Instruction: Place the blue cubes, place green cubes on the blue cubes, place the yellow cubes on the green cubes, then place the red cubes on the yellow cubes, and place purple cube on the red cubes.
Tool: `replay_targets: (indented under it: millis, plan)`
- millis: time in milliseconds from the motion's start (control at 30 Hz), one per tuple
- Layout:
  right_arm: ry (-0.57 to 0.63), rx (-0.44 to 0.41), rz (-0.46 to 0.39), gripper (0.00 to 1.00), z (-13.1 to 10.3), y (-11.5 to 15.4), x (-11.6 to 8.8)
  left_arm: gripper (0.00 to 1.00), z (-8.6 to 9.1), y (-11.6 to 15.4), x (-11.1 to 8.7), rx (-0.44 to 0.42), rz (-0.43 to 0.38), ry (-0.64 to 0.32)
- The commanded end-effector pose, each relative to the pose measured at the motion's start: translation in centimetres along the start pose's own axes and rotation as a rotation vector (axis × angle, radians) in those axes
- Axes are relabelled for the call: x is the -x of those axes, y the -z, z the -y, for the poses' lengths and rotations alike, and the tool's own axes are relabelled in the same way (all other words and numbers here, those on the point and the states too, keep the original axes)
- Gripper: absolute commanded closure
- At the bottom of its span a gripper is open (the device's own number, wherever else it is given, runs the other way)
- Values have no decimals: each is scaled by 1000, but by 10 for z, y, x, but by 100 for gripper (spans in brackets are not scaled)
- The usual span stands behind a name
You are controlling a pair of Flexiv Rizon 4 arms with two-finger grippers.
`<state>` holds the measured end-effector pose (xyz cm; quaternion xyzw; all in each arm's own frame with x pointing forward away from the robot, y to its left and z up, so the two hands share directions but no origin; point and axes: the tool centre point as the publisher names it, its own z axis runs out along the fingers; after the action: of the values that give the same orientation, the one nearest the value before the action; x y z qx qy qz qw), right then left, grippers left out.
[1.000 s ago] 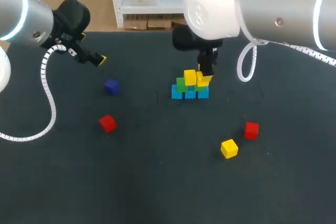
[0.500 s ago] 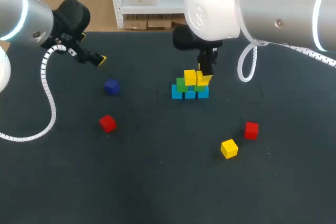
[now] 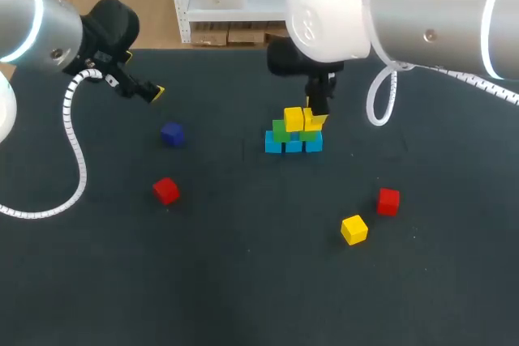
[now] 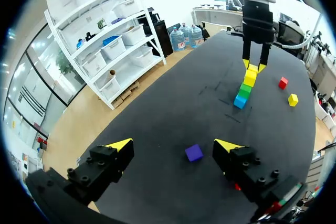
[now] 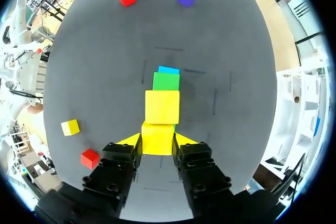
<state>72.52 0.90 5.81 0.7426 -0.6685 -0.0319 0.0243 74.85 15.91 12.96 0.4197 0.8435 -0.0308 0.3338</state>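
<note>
A stack stands mid-table: a row of blue cubes (image 3: 293, 146), green cubes (image 3: 280, 130) on them, and a yellow cube (image 3: 293, 118) on top at the left. My right gripper (image 3: 316, 120) is shut on a second yellow cube (image 5: 157, 138), holding it at the stack's right top, beside the first yellow cube (image 5: 162, 106). My left gripper (image 3: 154, 92) hangs open and empty at the far left. In its wrist view the purple cube (image 4: 193, 152) lies on the table between the open fingers of the left gripper (image 4: 173, 145).
Loose on the dark table: the purple cube (image 3: 172, 134) left of the stack, a red cube (image 3: 166, 190) nearer the front left, another red cube (image 3: 388, 201) and a yellow cube (image 3: 353, 229) at the front right.
</note>
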Motion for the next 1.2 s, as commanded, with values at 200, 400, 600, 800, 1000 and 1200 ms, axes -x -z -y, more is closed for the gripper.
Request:
replay_targets:
  millis: [200, 400, 600, 800, 1000, 1200]
  plan:
    - [-1, 8, 1, 100, 3, -2, 0, 0, -2, 1, -2, -8, 6, -4]
    - [-3, 12, 2, 59, 3, -2, 0, 0, -2, 1, -2, -8, 6, -4]
    - [-13, 9, 6, 5, 4, -2, 0, 0, -2, 1, -2, -8, 6, -4]
    - [-10, 12, 7, 0, 4, -3, -1, 0, -2, 1, -2, -8, 6, -4]
    - [-7, 6, 6, 0, 4, -2, -1, 0, -2, 1, -2, -8, 6, -4]
    - [-8, 10, 5, 29, 3, -1, -2, 0, -2, 1, -2, -8, 6, -4]
